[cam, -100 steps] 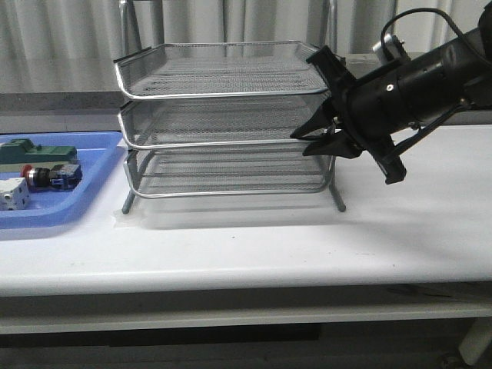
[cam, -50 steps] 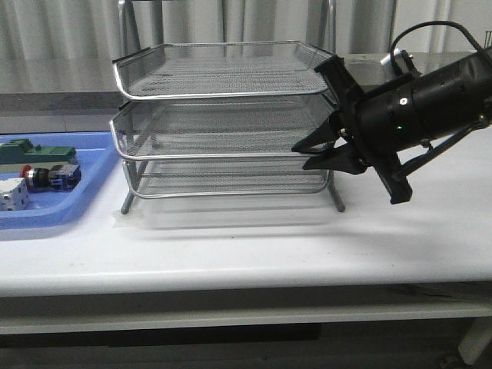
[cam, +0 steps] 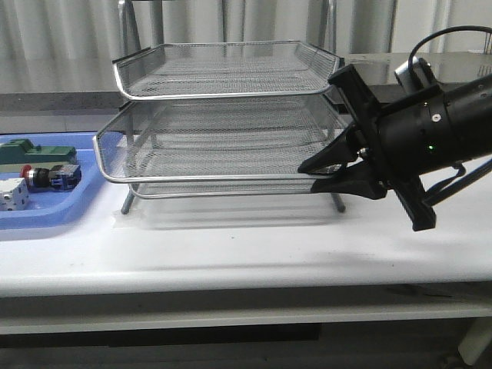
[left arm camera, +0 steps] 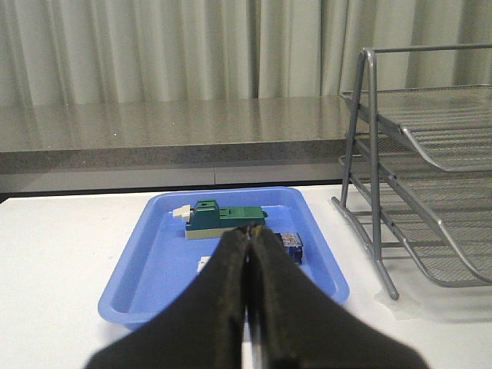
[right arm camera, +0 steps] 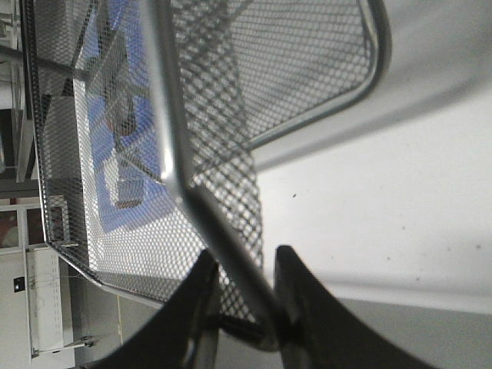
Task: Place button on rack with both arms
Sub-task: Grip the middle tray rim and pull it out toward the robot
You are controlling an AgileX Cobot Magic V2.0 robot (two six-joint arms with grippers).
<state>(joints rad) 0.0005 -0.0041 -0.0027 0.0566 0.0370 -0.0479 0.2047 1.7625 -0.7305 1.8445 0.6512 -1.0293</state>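
Note:
The silver wire-mesh rack [cam: 223, 77] stands mid-table, and its middle tray [cam: 207, 146] is slid out toward the front. My right gripper [cam: 306, 181] is shut on that tray's right front rim; the right wrist view shows the rim bar [right arm camera: 231, 246] between the fingers of the gripper [right arm camera: 246, 261]. The button [cam: 48, 176], with its red cap and blue rear block, lies in the blue tray at the far left. My left gripper [left arm camera: 250, 231] is shut and empty in front of the blue tray, and it hides most of the button [left arm camera: 290, 244]. The left arm is outside the front view.
The flat blue plastic tray [cam: 69, 211] also holds a green-and-grey block [cam: 34, 151] and a white block [cam: 11, 194]. The left wrist view shows the tray [left arm camera: 138, 292], the green block [left arm camera: 223, 219] and the rack's frame leg [left arm camera: 377, 231] beside it.
The middle tray has slid out from the rack toward the front. My right gripper has moved forward and slightly down with the tray's rim in it.

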